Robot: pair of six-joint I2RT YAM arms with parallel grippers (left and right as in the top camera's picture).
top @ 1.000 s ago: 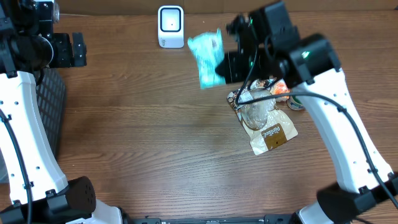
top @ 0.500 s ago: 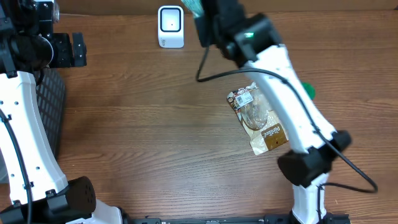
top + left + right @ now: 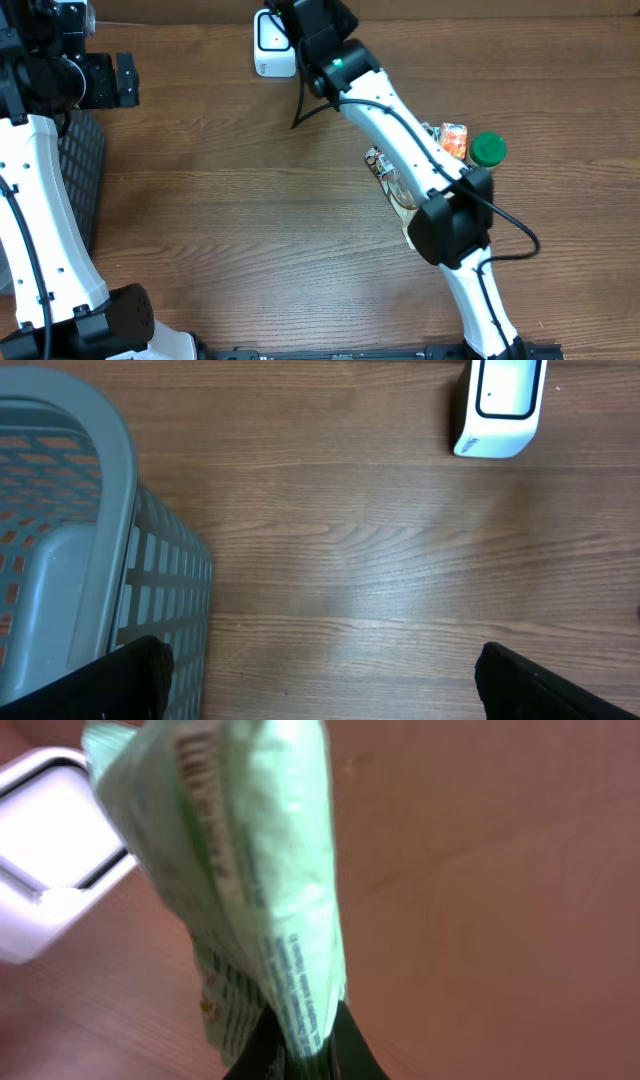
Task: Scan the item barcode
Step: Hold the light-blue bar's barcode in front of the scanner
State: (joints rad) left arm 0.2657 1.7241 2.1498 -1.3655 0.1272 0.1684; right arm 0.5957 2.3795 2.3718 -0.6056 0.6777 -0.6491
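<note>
Grey plastic lattice basket (image 3: 100, 550) at the left edge. Left pincer (image 3: 325, 685) spread wide over the bare woodgrain tabletop (image 3: 330, 540). White rounded scanner (image 3: 273, 45) at the far edge. Right pincer (image 3: 300, 1055) clamped on the pale green packet (image 3: 255, 870): thin, crinkled printed film, long axis running straight out from the fingers, free end just beside the scanner. Further right: brown pouch (image 3: 390, 180), round green cap (image 3: 488, 150).

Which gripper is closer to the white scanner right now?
Right. The right gripper, shut on the green packet, is right beside the scanner at the table's far edge. The left gripper hangs open well off to its left, near the grey basket.
</note>
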